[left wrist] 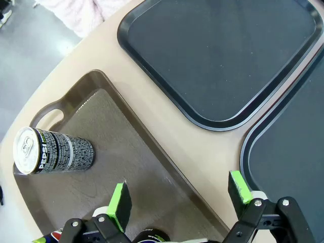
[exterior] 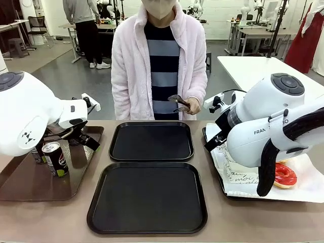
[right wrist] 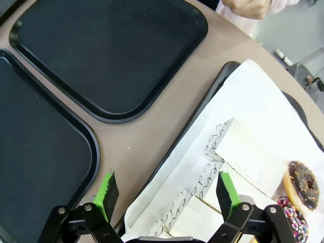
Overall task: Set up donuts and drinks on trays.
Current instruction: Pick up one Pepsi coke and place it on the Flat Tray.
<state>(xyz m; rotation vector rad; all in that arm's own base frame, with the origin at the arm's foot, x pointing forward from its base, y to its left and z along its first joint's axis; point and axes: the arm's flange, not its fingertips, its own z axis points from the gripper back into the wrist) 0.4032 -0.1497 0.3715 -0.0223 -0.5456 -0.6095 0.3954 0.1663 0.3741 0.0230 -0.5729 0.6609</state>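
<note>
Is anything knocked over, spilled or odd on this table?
Nothing stands out. The soda can stands upright on the brown tray, the red-iced donut lies on the paper-lined tray, and nothing looks spilled.

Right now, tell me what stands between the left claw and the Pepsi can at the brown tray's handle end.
Nothing visible. The left claw hangs open over the brown tray; only bare tray floor separates it from the Pepsi can.
</note>
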